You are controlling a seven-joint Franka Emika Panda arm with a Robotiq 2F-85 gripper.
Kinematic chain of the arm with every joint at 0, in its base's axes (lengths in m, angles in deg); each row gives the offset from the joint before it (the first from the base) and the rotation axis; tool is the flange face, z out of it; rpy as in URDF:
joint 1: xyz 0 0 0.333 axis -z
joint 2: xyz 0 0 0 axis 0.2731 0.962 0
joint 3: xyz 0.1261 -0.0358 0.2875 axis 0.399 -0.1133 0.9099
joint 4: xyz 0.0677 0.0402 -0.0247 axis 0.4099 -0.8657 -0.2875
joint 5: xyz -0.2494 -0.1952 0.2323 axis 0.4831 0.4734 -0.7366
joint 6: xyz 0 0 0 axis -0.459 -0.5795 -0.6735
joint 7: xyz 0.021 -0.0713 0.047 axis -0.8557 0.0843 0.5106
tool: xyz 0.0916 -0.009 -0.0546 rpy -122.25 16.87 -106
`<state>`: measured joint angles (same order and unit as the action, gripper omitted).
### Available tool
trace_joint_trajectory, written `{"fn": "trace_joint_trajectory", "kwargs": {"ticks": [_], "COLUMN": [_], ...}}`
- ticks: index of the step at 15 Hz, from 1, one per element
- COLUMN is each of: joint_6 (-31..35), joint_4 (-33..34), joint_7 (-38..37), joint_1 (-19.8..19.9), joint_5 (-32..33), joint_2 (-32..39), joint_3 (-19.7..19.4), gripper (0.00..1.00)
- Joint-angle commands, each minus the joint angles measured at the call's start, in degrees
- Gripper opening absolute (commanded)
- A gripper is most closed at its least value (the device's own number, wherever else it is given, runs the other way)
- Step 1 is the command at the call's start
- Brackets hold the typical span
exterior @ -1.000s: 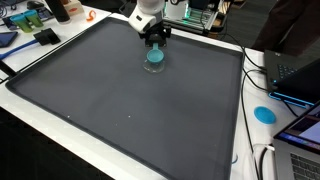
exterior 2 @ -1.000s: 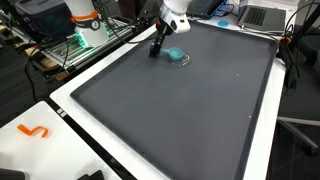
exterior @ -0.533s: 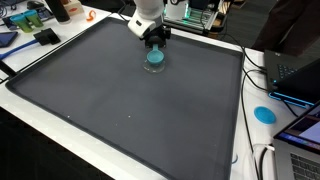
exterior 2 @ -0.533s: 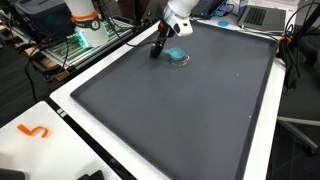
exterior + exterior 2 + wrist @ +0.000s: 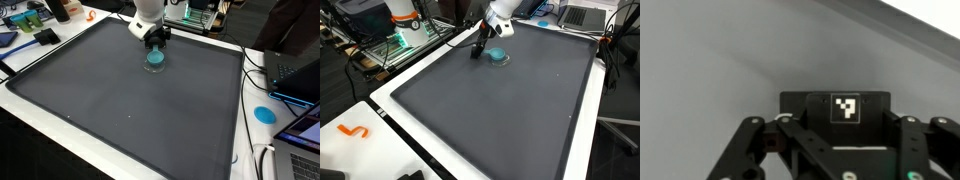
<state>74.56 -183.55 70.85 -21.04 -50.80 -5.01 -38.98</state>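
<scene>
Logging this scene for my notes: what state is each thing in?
mat: spread flat on the table.
teal object: held by the gripper, low over the mat.
gripper: low over the mat, jaws partly closed on the teal object.
blue disc: flat on the table, off the mat.

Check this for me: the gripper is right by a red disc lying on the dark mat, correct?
Not quite. The object is teal, not red, as both exterior views show. It is held by the gripper, low over the dark mat.
</scene>
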Motion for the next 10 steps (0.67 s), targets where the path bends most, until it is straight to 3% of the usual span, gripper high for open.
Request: {"fn": "trace_joint_trajectory", "kwargs": {"ticks": [1, 10], "joint_6": [-0.65, -0.18], "joint_4": [1.3, 1.64], "joint_7": [-1.88, -1.46], "joint_1": [-0.66, -0.59], "joint_5": [1.84, 2.44], "joint_2": [5.42, 6.03], "joint_3": [0.0, 0.15], "gripper": [0.31, 0.31]}}
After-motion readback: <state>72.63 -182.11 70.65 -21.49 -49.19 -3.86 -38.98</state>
